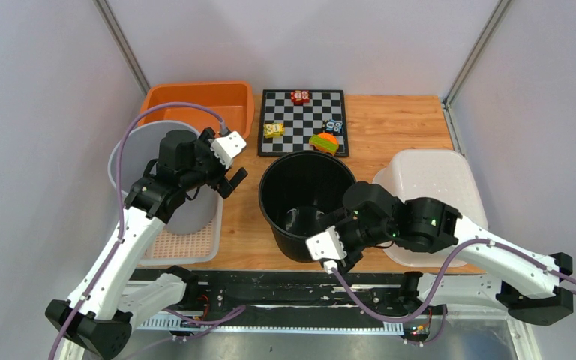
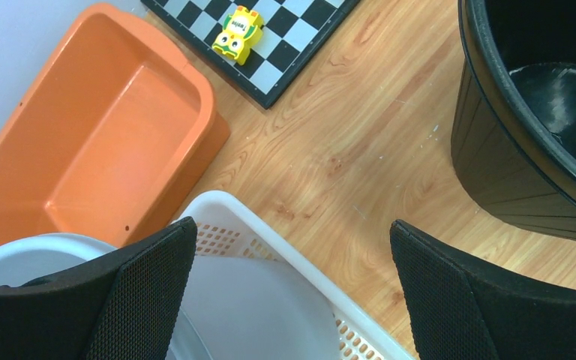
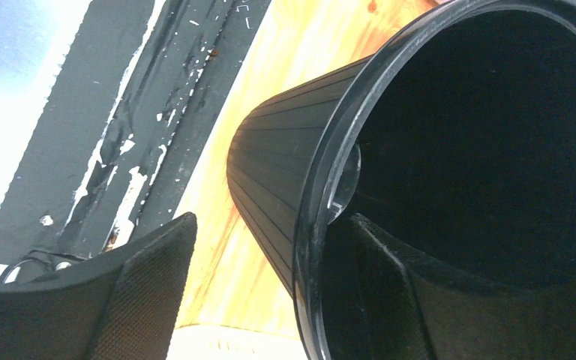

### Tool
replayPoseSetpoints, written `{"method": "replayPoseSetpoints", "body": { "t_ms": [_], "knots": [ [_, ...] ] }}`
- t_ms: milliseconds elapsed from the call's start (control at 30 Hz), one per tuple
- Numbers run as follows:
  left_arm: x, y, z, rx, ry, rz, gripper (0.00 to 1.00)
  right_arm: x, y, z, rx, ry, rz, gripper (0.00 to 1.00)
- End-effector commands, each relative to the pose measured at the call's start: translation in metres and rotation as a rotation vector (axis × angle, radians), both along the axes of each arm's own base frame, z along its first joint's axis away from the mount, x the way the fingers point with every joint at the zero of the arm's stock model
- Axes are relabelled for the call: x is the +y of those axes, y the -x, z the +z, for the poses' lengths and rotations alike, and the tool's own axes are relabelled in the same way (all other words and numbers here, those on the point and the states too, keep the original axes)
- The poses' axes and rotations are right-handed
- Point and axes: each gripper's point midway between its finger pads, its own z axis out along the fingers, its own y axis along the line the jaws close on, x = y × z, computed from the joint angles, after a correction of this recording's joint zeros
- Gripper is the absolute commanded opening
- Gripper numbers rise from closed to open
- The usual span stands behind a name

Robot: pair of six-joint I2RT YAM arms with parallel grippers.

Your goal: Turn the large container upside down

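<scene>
The large container (image 1: 292, 180) is a black ribbed bucket standing upright, mouth up, in the middle of the wooden table. My right gripper (image 1: 341, 225) straddles its near-right rim. In the right wrist view one finger (image 3: 150, 285) is outside the container (image 3: 277, 165) with a gap to the wall, and the other finger (image 3: 405, 292) is inside against the rim; the right gripper (image 3: 270, 225) is open. My left gripper (image 1: 229, 180) hovers open and empty to the left of the container (image 2: 510, 150), above a white basket's corner; the left gripper (image 2: 292, 232) holds nothing.
A white perforated basket (image 1: 187, 240) at the left holds a grey bucket (image 1: 139, 146). An orange tub (image 1: 202, 101) sits behind it. A chessboard (image 1: 304, 142) with small toy blocks lies at the back. A white tub (image 1: 435, 187) sits to the right of the container.
</scene>
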Motion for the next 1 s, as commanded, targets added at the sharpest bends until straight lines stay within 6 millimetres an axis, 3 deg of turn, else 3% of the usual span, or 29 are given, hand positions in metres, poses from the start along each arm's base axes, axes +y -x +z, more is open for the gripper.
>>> {"method": "replayPoseSetpoints", "body": {
  "t_ms": [0, 167, 333, 533, 633, 767, 967],
  "knots": [
    [-0.001, 0.002, 0.001, 0.007, 0.007, -0.025, 1.0, 0.012, 0.005, 0.01, 0.017, -0.048, 0.007, 0.66],
    [-0.002, 0.004, 0.002, 0.005, 0.012, -0.032, 1.0, 0.014, 0.019, 0.013, 0.123, -0.018, 0.019, 0.51],
    [-0.003, 0.006, 0.004, -0.003, 0.02, -0.037, 1.0, 0.014, 0.015, 0.007, 0.151, 0.05, -0.023, 0.33],
    [-0.003, 0.008, 0.009, -0.015, 0.029, -0.043, 1.0, 0.015, 0.003, 0.001, 0.146, 0.117, -0.098, 0.03],
    [-0.003, 0.008, 0.011, -0.018, 0.031, -0.042, 1.0, 0.018, 0.002, 0.01, 0.159, 0.099, -0.121, 0.03],
    [-0.002, 0.007, 0.025, -0.032, 0.028, -0.036, 1.0, 0.021, -0.001, 0.037, 0.201, 0.021, -0.15, 0.03],
    [0.005, 0.0, 0.071, -0.11, 0.06, 0.028, 1.0, 0.023, -0.005, 0.072, 0.293, -0.092, -0.194, 0.03]
  ]
}}
